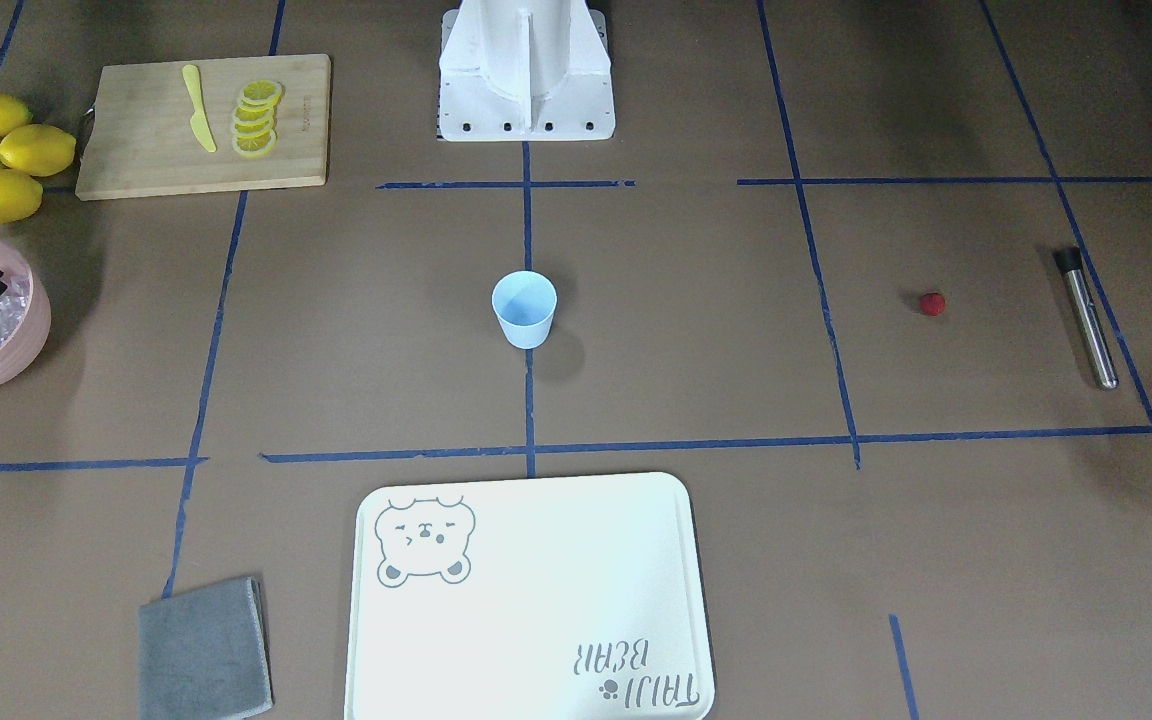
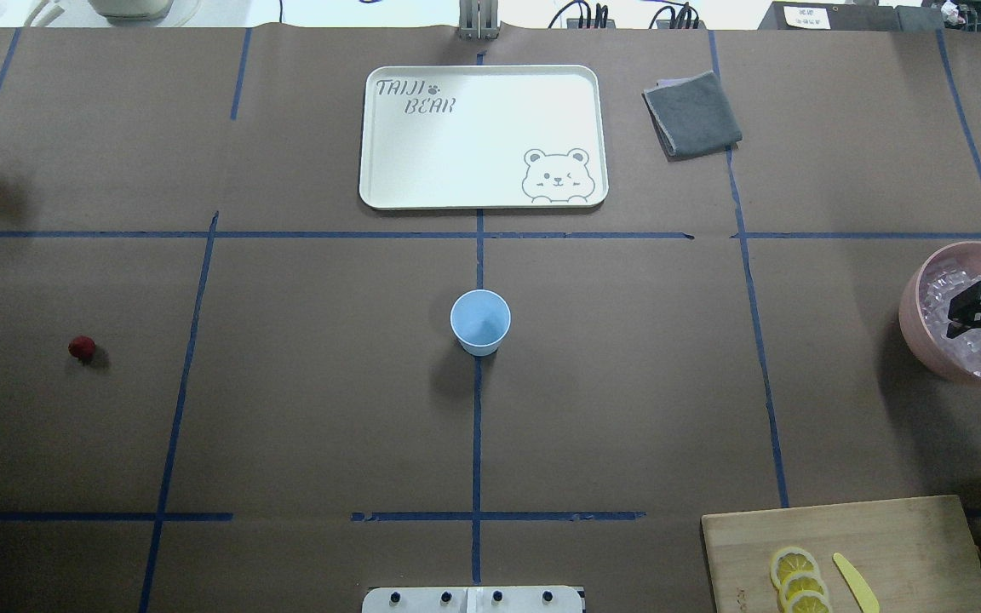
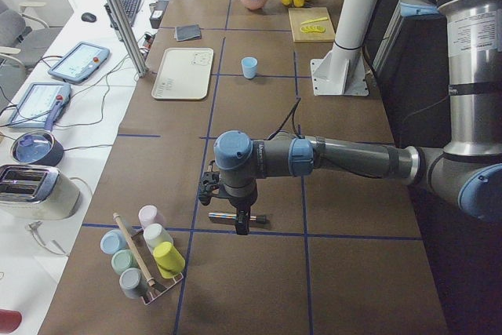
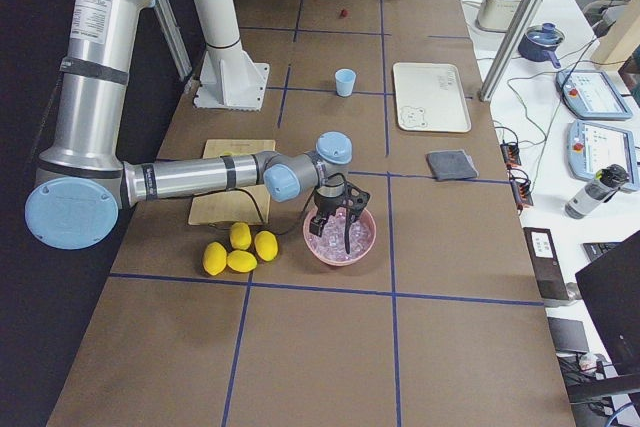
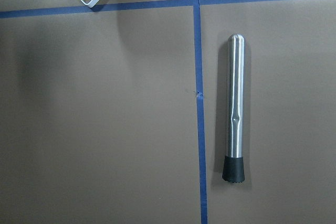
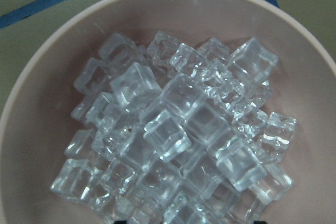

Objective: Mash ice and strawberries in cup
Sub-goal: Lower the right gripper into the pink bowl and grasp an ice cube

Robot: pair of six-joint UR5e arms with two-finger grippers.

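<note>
Dozens of clear cubes of ice (image 6: 173,129) lie heaped in the pink bowl (image 6: 31,93), out at the table's right end, on the robot's own right.

Straight above the heap hangs the right gripper (image 4: 333,239). We read its jaws as spread, one finger reaching down on either side of the pile's middle, with nothing between them that we can see. The ice lies directly below that gripper, so we judge the coming move to be a short drop and a pinch on a top cube.

The cup (image 2: 480,321) stands upright at table centre, well apart from the bowl, and looks empty.

The strawberry (image 2: 82,347) sits alone on the brown paper on the robot's left, well apart from the cup.

Beyond it lies a steel muddler (image 5: 234,108). Its long axis runs roughly near to far, black tip at the robot's end. The left gripper (image 3: 239,225) hangs above it; we cannot tell whether its jaws are apart.

The right arm is nearer the ice, the left nearer the berry.
</note>
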